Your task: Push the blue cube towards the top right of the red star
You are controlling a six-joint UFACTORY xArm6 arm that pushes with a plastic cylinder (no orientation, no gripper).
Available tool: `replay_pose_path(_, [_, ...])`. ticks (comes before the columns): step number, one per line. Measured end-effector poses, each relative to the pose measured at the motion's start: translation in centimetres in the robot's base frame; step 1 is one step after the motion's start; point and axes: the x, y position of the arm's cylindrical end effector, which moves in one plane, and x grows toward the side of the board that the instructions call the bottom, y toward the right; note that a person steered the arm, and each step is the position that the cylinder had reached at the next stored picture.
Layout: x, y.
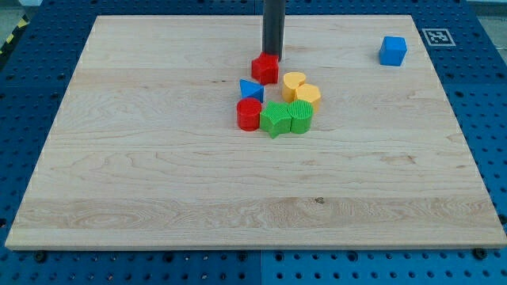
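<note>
The blue cube (392, 50) sits near the board's top right corner, far from the other blocks. The red star (265, 68) lies at the upper middle of the board. My tip (272, 55) stands at the star's top edge, touching or nearly touching it. The cube is well to the view's right of my tip and slightly higher.
A cluster lies just below the red star: a blue triangle (250, 89), a red cylinder (249, 114), a green star (274, 119), a green block (300, 115), and two yellow blocks (294, 82) (308, 96). The wooden board (158, 174) rests on a blue pegboard.
</note>
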Motion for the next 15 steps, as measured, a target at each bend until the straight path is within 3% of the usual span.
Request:
replay_pose_path(1, [2.3,-1.2])
replay_pose_path(2, [1.6,-1.5])
replay_pose_path(4, [-6.8,-0.7])
replay_pose_path(6, [-11.5,12.2])
replay_pose_path(7, [-11.6,19.3])
replay_pose_path(8, [-11.4,23.0])
replay_pose_path(10, [-11.4,23.3])
replay_pose_path(11, [-11.0,26.3])
replay_pose_path(12, [-8.2,30.6])
replay_pose_path(13, [-4.5,29.6])
replay_pose_path(15, [-2.7,18.0])
